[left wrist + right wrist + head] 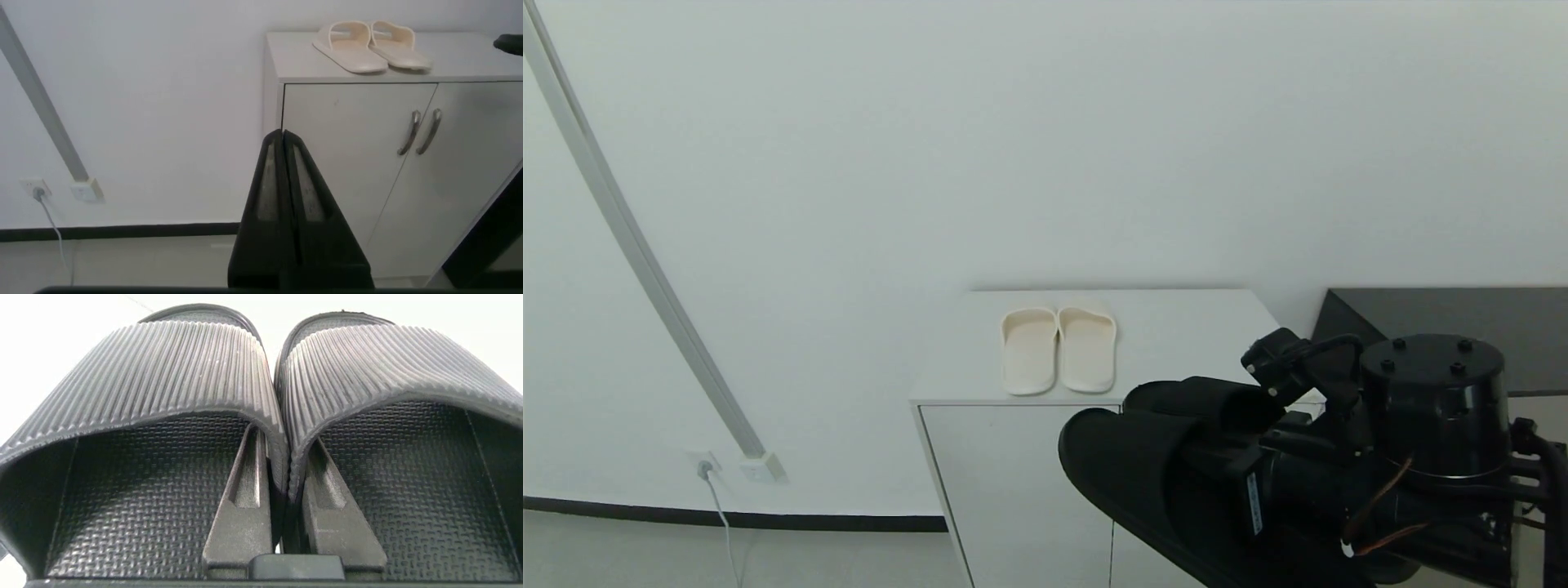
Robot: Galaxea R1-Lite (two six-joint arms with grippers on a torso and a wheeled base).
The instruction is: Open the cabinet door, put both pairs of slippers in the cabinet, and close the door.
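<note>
Clamping black slippers (163, 384) together in right end effector (284, 457), cabinet doors (351, 155) shut

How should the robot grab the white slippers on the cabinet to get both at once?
Probably the inner sides where the white slippers touch. They lie flat, side by side, heels toward the cabinet front, so a hand can come from the front, one finger inside each. The right hand holds the black slippers that way.
</note>
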